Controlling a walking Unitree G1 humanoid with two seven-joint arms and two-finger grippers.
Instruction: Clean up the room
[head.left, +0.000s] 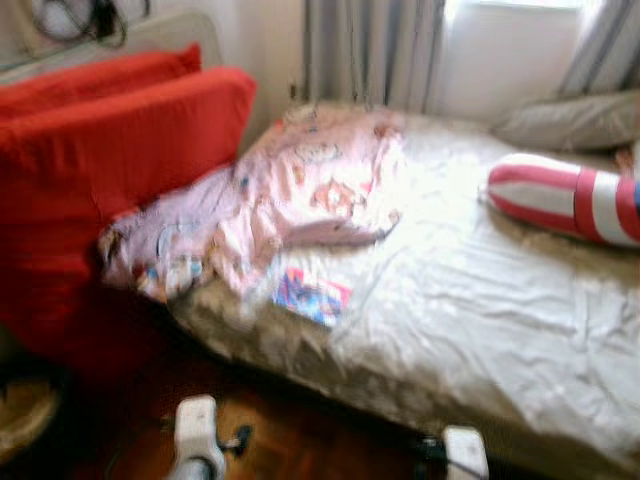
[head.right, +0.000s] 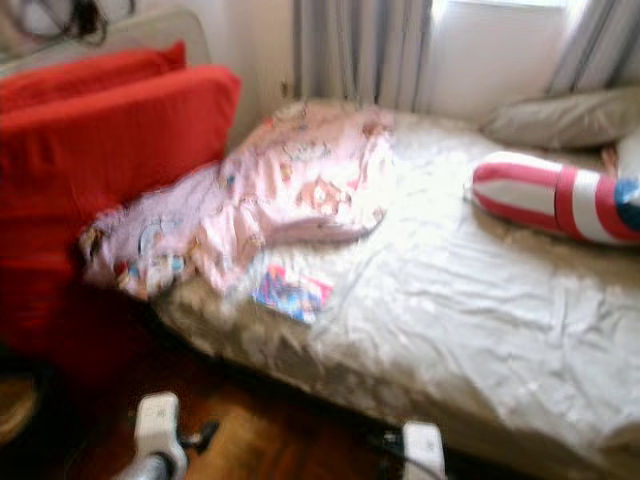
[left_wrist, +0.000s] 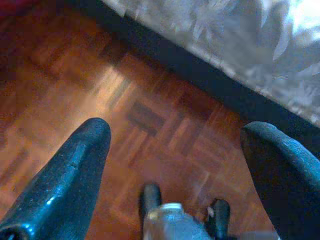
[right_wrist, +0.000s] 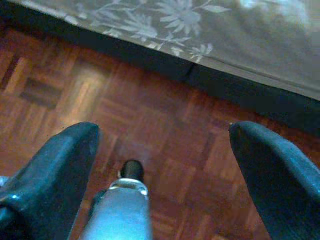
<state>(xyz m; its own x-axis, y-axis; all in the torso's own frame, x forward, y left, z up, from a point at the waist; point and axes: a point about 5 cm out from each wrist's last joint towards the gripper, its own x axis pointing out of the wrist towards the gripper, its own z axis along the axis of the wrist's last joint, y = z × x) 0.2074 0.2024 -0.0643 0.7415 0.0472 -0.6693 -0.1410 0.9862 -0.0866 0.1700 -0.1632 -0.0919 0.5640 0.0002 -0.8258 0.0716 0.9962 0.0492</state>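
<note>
Facing a bed (head.left: 520, 330) spread with a pale, wrinkled sheet, the head camera gives a slightly blurred picture of the room: a pink patterned blanket (head.left: 290, 195) lies crumpled over the bed's near left corner and spills past the edge toward a red armchair (head.left: 110, 170) that stands just beside the bed. A small colourful booklet (head.left: 312, 294) rests on the sheet at the blanket's lower edge, close to the side of the mattress. Farther right on the bed lies a red-and-white striped bolster (head.left: 565, 197), with a grey pillow (head.left: 575, 120) behind it near the curtains (head.left: 370, 50). Both arms hang low over the parquet floor (left_wrist: 75, 85) in front of the bed. The left gripper (left_wrist: 175, 150) has its two black fingers spread wide with nothing between them, only floor and the flowered bed skirt (right_wrist: 165, 20) beyond; the right gripper (right_wrist: 162, 147) is likewise spread wide and carries nothing
</note>
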